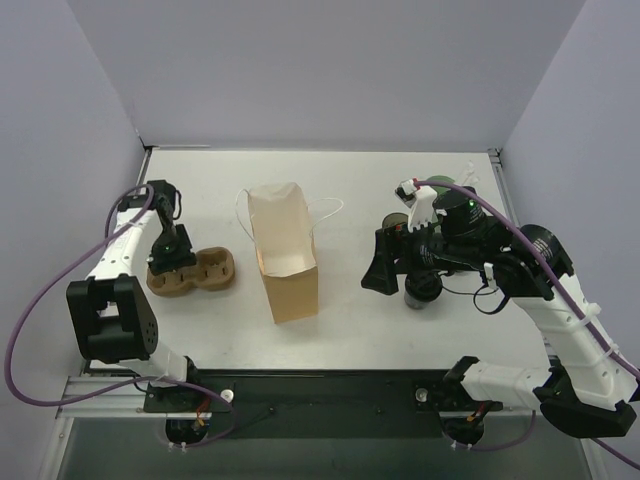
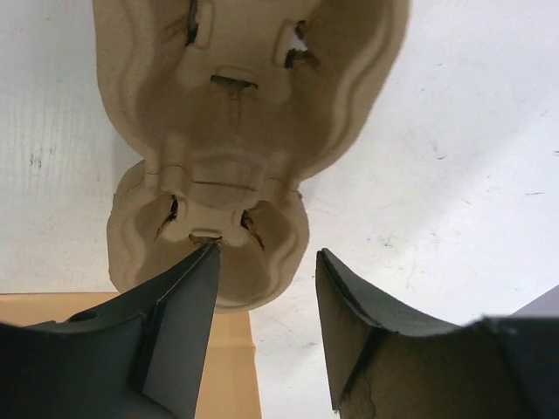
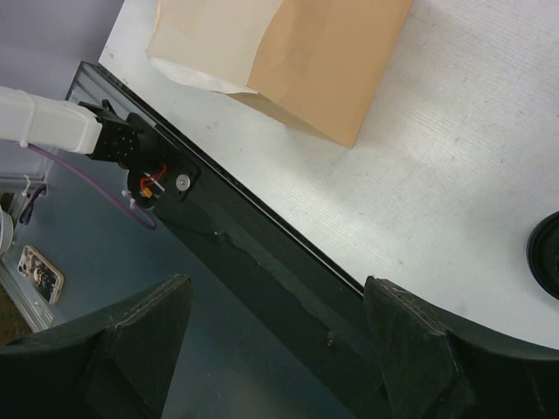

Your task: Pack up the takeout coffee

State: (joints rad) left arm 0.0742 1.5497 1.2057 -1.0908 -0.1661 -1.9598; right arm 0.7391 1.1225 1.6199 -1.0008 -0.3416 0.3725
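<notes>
At the left of the overhead view we see the left hand [image 1: 172, 260] poised over the left end of a brown moulded-pulp two-cup tray [image 1: 200, 272], which lies on the white worktop [image 1: 340, 330]. In its own wrist view its dark fingers [image 2: 188, 305] stand moderately apart and hold nothing. One fingertip is just above the tray's near rim; the other is over bare worktop just beside the tray.

At the centre stands an upright tan paper bag [image 1: 285, 265], mouth open, with thin white handles. To its right, the right hand [image 1: 380, 268] points towards the bag, near it but not touching. Its wrist view shows the fingers spread wide with nothing between them, above the worktop's dark near edge.

The small dark takeout coffee cup with its round black plastic lid [image 3: 548, 253] shows only as a slice of lid at the right edge of that view. It sits on the worktop, clear of the fingers. From above, the right hand partly hides the cup, but we can still pick it out.
</notes>
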